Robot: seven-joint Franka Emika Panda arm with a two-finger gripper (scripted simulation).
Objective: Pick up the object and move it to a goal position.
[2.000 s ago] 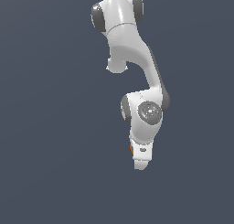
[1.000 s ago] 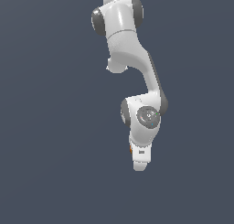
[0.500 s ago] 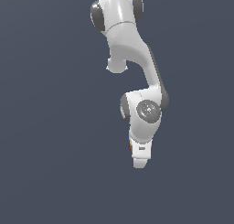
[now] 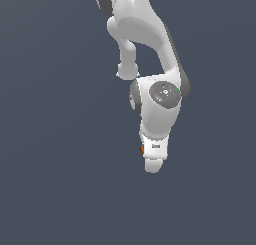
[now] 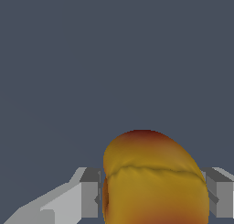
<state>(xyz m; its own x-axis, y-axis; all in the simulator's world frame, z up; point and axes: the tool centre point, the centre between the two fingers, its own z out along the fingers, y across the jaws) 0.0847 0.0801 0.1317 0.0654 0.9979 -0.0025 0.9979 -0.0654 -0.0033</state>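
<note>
Tool [image 5: 153,195] around smooth, rounded red-yellow apple-like ball [image 5: 153,177]

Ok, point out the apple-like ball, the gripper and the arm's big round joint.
apple-like ball [image 5: 153,182]: wrist view, on its yellow-orange front, between the fingers.
gripper [image 5: 153,193]: wrist view, midway between the two grey fingertips flanking the ball.
round joint [image 4: 165,93]: exterior view, on its grey circular cap.
</note>
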